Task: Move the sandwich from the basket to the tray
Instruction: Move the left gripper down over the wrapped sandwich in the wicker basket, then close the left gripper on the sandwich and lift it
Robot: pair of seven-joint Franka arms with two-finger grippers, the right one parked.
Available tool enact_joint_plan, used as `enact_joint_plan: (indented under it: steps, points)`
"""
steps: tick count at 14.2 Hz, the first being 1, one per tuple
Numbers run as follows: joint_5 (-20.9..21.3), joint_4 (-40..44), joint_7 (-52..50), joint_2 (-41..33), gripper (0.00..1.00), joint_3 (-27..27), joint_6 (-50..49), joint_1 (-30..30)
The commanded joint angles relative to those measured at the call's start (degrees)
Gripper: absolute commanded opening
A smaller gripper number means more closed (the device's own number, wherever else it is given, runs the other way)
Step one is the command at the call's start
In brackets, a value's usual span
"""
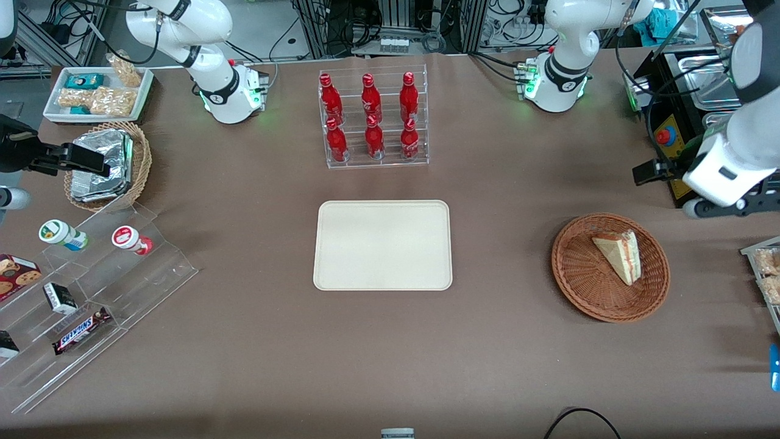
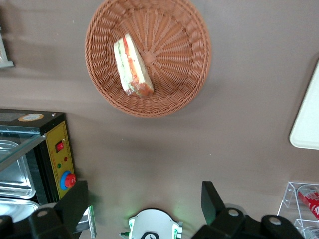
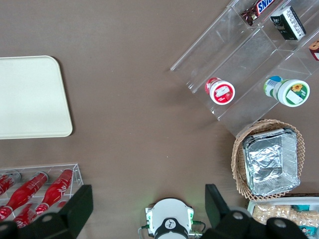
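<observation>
The sandwich [image 1: 620, 256] [image 2: 132, 67], a pale wedge with red-orange and cream layers, lies in the wide reddish-brown wicker basket [image 1: 573, 274] [image 2: 174, 84] toward the working arm's end of the table. My gripper [image 1: 647, 172] [image 2: 144, 191] hangs above the table, farther from the front camera than the basket and apart from it. It is open, with nothing between its fingers. The cream tray [image 1: 382, 245] [image 2: 309, 119] lies bare at the table's middle.
A clear rack of red bottles [image 1: 373, 119] stands farther back than the tray. A black control box with a red button [image 1: 667, 137] sits beside my gripper. Toward the parked arm's end are a tan basket of foil packets [image 1: 106, 164] and stepped clear shelves [image 1: 91, 286].
</observation>
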Motion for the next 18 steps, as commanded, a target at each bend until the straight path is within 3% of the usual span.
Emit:
enact_joint_plan:
  steps: [1, 8, 18]
  points:
    - [0.7, 0.3, -1.2, 5.0, 1.0, -0.4, 0.8, 1.3]
    - [0.4, -19.1, -3.8, 5.3, 1.0, 0.6, 27.6, 6.1]
    - [0.2, -33.9, -9.2, 10.6, 1.0, 0.9, 57.3, 10.0]
